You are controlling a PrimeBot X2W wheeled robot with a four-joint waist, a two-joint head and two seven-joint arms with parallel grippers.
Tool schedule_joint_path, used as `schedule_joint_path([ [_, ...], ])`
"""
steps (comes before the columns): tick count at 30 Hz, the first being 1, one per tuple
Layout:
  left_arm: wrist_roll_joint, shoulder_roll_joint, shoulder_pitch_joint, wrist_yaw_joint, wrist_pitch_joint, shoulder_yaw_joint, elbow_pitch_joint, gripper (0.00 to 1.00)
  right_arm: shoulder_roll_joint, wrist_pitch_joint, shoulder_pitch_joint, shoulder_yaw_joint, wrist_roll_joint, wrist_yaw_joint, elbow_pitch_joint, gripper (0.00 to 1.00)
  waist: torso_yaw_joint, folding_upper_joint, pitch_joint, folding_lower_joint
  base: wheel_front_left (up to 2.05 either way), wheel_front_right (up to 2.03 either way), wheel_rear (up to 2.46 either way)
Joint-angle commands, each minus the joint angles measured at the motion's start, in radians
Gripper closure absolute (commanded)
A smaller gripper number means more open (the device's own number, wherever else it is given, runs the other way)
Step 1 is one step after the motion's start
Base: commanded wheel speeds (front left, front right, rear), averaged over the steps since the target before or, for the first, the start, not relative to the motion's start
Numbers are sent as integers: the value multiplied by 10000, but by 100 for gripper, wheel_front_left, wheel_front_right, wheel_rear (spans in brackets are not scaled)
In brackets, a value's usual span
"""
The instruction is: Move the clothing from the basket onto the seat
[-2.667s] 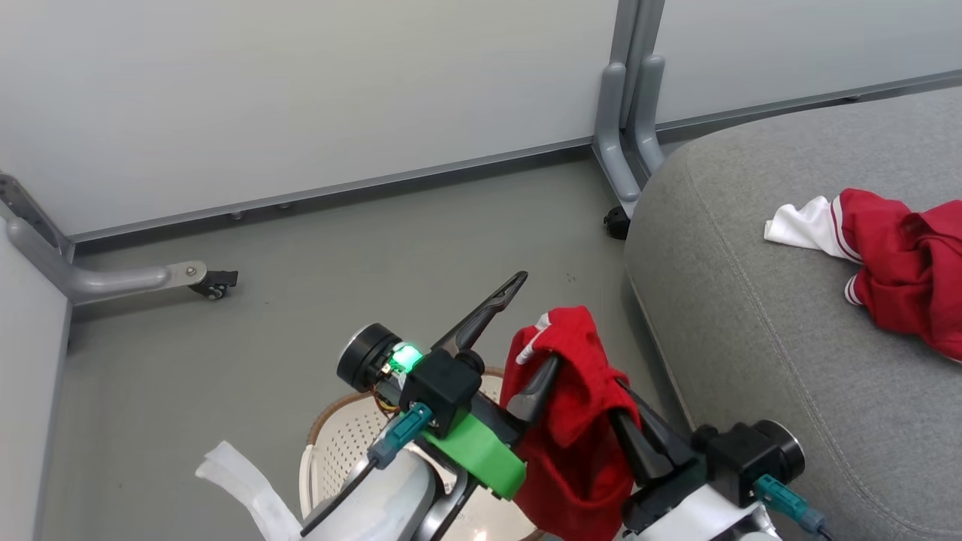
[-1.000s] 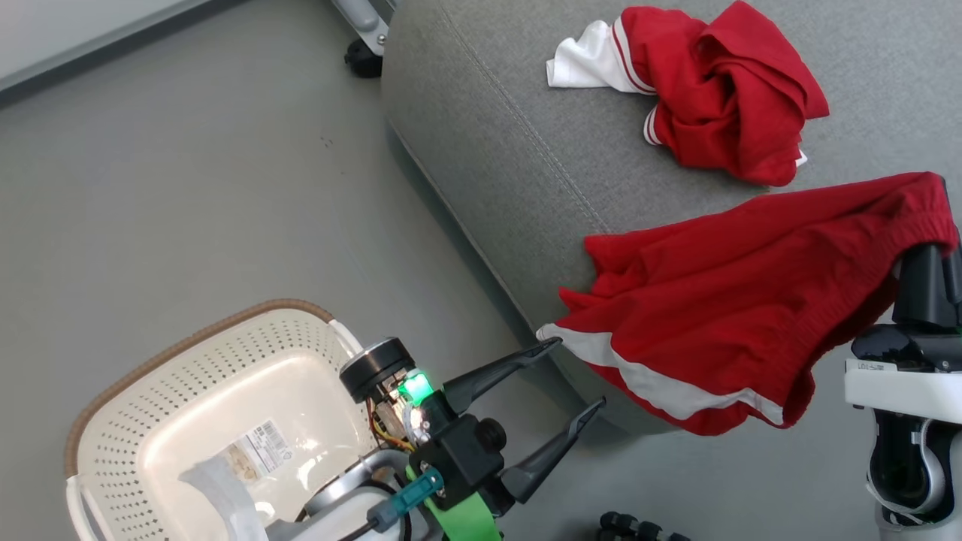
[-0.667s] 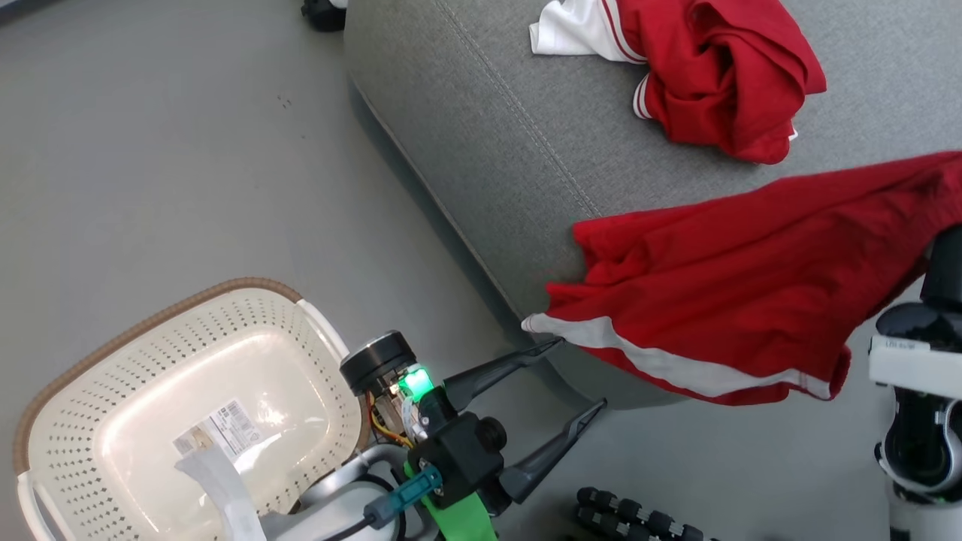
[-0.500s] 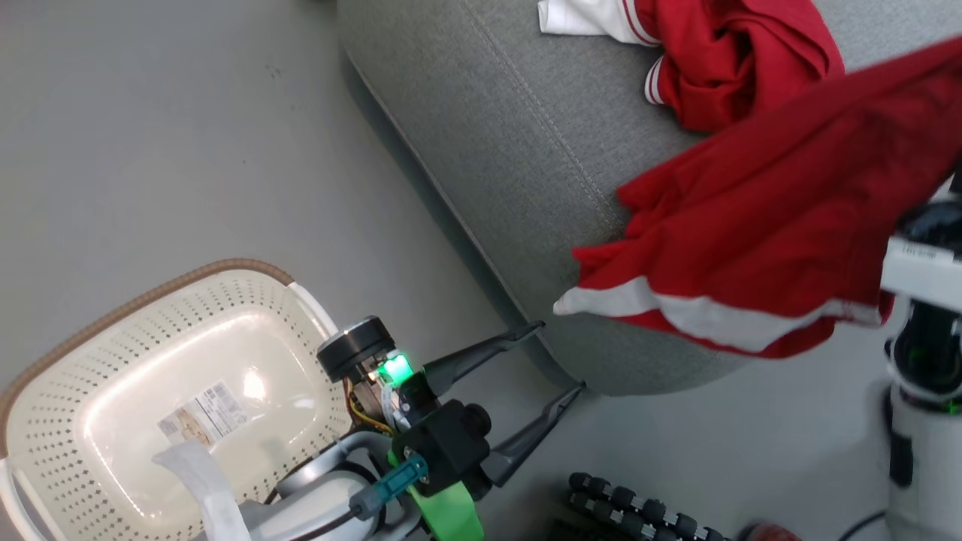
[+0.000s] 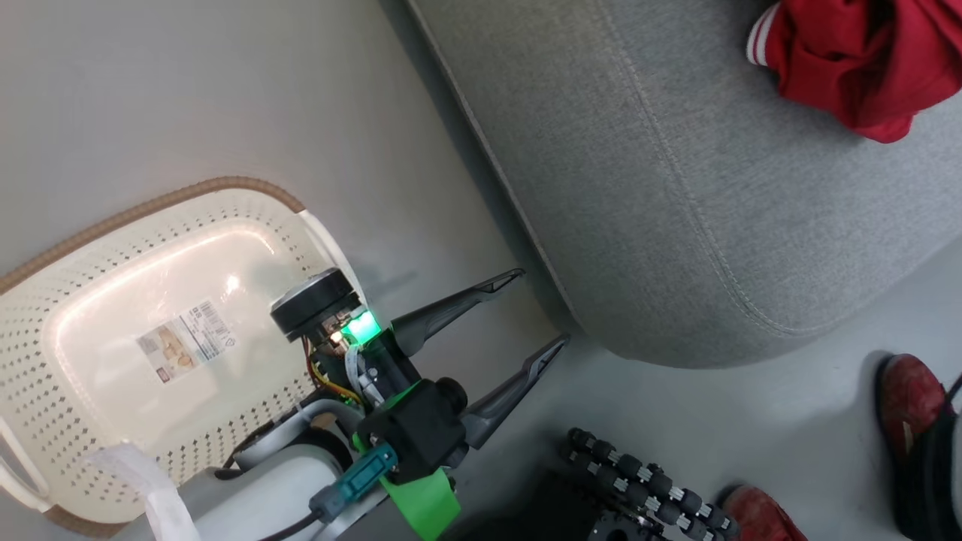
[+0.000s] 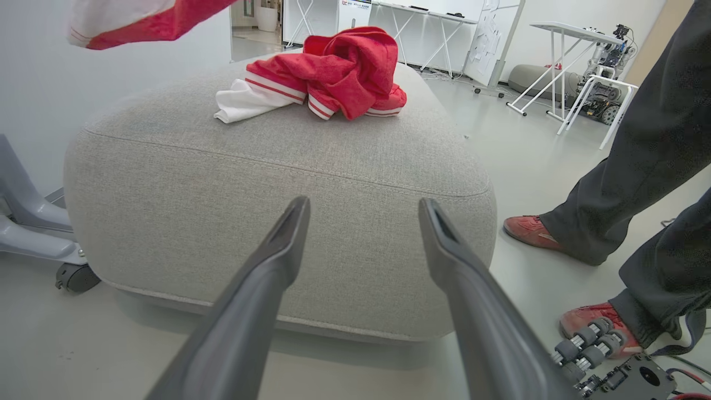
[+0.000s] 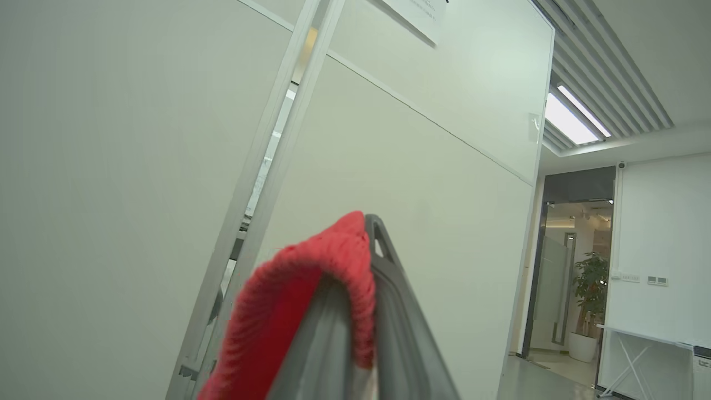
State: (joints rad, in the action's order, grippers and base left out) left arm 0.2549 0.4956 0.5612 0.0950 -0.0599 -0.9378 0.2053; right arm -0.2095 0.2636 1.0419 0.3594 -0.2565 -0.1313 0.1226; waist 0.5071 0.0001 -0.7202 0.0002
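Your right gripper [image 7: 371, 233] is clamped on the ribbed edge of 1 red garment [image 7: 311, 289], raised high beside the wall panel [image 7: 139, 166]. In the left wrist view, what looks like more of it hangs at 11 o'clock, apart from the seat [image 6: 278, 166]. The second garment [image 6: 333, 72] lies bunched on the seat top, at 1 o'clock in the head view. The basket [image 5: 45, 391] sits on the floor [image 5: 188, 90] at 9 o'clock, holding only its label [image 5: 184, 342]. Your left gripper [image 5: 541, 308] has its fingers spread wide and empty, just beside the seat's edge. The risk, as I judge it: the fabric is thin and loose, so if you release before the arm is well over the cushion, it may slide off the rounded edge to the floor. It could also snag the spread left fingers. A person's shoes [image 5: 909, 406] stand at 4 o'clock; a wide sweep might brush them.
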Motion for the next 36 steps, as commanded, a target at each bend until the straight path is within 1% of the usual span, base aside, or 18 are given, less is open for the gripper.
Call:
schedule_joint_path([
  [1, -42, 105, 250, -43, -34, 36, 71, 0, -205, 18, 73, 223, 176, 11, -255, 100, -516, -1, -556, -2, 0, 0, 0],
  [4, -103, 226, 328, -155, -6, 161, 202, 0, -528, 17, -374, 560, 668, 11, -909, 100, -577, -1, -830, -2, 0, 0, 0],
  [6, -43, 272, 310, -289, -13, 282, 317, 0, -522, 17, -780, 684, 988, 11, -1418, 100, -579, -1, -962, -2, 0, 0, 0],
  [9, -42, 412, 306, -483, 130, 443, 384, 0, -238, 20, -1320, 1136, 1331, 12, -2321, 100, -546, -1, -1049, -2, 0, 0, 0],
  [11, -133, 431, 357, -560, 177, 474, 461, 0, 178, 20, -1854, 1745, 1638, 12, -3056, 100, -542, -1, -1043, -2, 0, 0, 0],
  [12, -107, 391, 369, -575, 194, 469, 474, 0, 475, 18, -2128, 2176, 1830, 12, -3502, 91, -592, -1, -1020, -2, 0, 0, 0],
  [14, -102, 303, 417, -612, 198, 465, 476, 0, 822, 21, -2590, 2810, 2214, 12, -4186, 39, -695, -1, -963, -2, 0, 0, 0],
  [15, -147, 285, 458, -629, 179, 474, 468, 0, 987, 21, -2758, 3194, 2359, 11, -4406, 0, -748, -1, -932, -2, 0, 0, 0],
  [18, -169, 172, 442, -752, 51, 506, 404, 0, 1415, 20, -3455, 3915, 2656, 11, -4731, 0, -899, -1, -811, -2, 0, 0, 0],
  [20, -88, 69, 356, -883, -113, 573, 311, 0, 1512, 20, -3912, 4330, 2591, 12, -4667, 0, -1020, -1, -688, -2, 0, 0, 0],
  [23, 86, -192, 216, -1070, -501, 667, 62, 0, 1587, 20, -4645, 4507, 2013, 12, -4607, 0, -1275, -1, -358, -2, 0, 0, 0],
  [26, 255, -450, 110, -1211, -1014, 783, -280, 0, 1559, 20, -5314, 4238, 879, 12, -4162, 0, -1535, -1, 87, -2, 0, 0, 0],
  [29, 392, -805, -89, -1651, -1509, 1075, -772, 0, 1577, 20, -6285, 3494, -36, 11, -3293, 0, -1800, -1, 658, -2, 0, 0, 0],
  [31, 538, -1056, -273, -1932, -1769, 1306, -1099, 0, 1565, 20, -6850, 3107, -401, 11, -2737, 0, -1993, -1, 1071, -2, 0, 0, 0],
  [36, 975, -1687, -837, -2396, -2049, 1982, -1684, 0, 1574, 20, -7735, 2490, -1054, 11, -1918, 0, -2558, -1, 2206, -2, 0, 0, 0],
])
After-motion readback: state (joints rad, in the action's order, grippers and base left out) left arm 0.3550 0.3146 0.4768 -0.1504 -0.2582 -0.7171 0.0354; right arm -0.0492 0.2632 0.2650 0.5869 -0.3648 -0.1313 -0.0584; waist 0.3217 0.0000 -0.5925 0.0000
